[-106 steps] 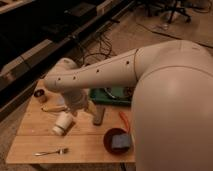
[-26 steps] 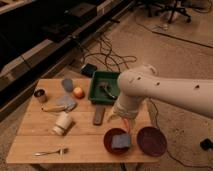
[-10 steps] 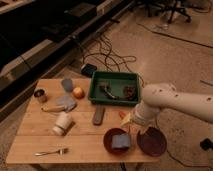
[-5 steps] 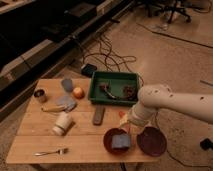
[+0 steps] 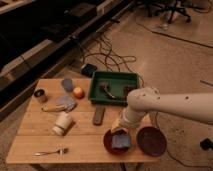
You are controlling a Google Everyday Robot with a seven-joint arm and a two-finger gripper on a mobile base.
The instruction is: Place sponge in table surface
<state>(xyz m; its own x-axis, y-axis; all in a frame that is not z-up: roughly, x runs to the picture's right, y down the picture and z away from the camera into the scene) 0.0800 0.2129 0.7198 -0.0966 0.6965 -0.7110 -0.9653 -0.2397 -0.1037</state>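
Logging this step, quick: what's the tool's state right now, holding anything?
Tool: at the far rim of the red bowl, above the sponge lying inside; part open.

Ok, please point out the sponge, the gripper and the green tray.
sponge (image 5: 121, 142): camera view, its top face.
gripper (image 5: 119, 128): camera view, its tip, beside the sponge.
green tray (image 5: 93, 87): camera view, its left wall.

- Speckled tan hard floor (image 5: 165, 55), dimly lit, spreads across the right and far side.
- Tangled black cables (image 5: 107, 54) lie on it, beyond the light wooden plank table (image 5: 85, 137).
- Dark long shelving (image 5: 30, 37) runs along the far left.
- Black wheeled office chair (image 5: 172, 10) stands far right.
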